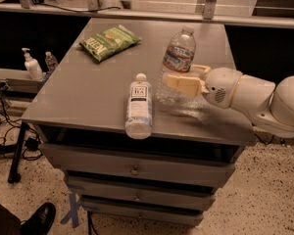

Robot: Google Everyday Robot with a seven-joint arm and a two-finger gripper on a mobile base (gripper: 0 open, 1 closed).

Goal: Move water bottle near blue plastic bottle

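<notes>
The water bottle (pixel 175 62) is clear and ribbed with a white cap and a dark label band. It stands tilted on the grey cabinet top (pixel 88 97), right of centre. My gripper (pixel 182 77) reaches in from the right and is shut on the bottle's middle, one cream finger (pixel 183 83) in front and one behind. The blue plastic bottle (pixel 138 106) lies on its side near the front edge, cap pointing away, just left of the held bottle.
A green chip bag (pixel 109 42) lies at the back left of the top. A pump bottle (pixel 33 66) and a small bottle (pixel 51 61) stand on a lower ledge at left. Drawers (pixel 134 169) are below. A shoe (pixel 38 220) shows at bottom left.
</notes>
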